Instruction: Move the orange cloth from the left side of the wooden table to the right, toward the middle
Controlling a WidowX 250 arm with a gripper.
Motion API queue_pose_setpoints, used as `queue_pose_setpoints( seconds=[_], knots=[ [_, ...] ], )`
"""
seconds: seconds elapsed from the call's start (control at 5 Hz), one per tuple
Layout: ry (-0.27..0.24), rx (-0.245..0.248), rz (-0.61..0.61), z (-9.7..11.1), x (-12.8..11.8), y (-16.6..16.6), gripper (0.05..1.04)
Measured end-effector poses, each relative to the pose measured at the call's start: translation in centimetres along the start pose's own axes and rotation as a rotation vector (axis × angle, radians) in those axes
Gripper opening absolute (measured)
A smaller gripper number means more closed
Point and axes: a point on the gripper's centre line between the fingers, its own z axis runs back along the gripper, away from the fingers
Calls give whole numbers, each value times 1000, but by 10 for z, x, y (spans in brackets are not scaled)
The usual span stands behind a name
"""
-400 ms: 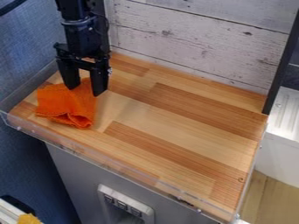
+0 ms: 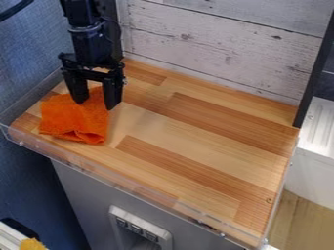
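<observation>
Orange cloth [image 2: 72, 119] at the bench's [image 2: 196, 136] left corner, near the clear rim [image 2: 117, 183] along the bench's near edge; lies low and crumpled, with a fold at its near edge. Black gripper [image 2: 96, 105] points down at the cloth's back right part; fingers [image 2: 112, 93] apart, one over the cloth, the other by its right edge; cannot tell if either tip presses on it.

Handling, my judgement: for a firm hold, straddle a raised fold, not flat weave; tips low enough to catch fabric, light on the wood; close slowly so the cloth bunches between them rather than slipping out; right finger looks marginal, so a small shift toward the cloth's middle would give more to bite on. If the cloth is to be slid, go gently and low, clear of the rim; a thin pinch could let the fold slip or drag only one layer.
</observation>
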Motion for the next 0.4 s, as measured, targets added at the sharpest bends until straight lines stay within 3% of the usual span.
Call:
queue_pose_setpoints(
  seconds=[0.4],
  knots=[
    [-75,14,172,-3,2,25,998]
  ],
)
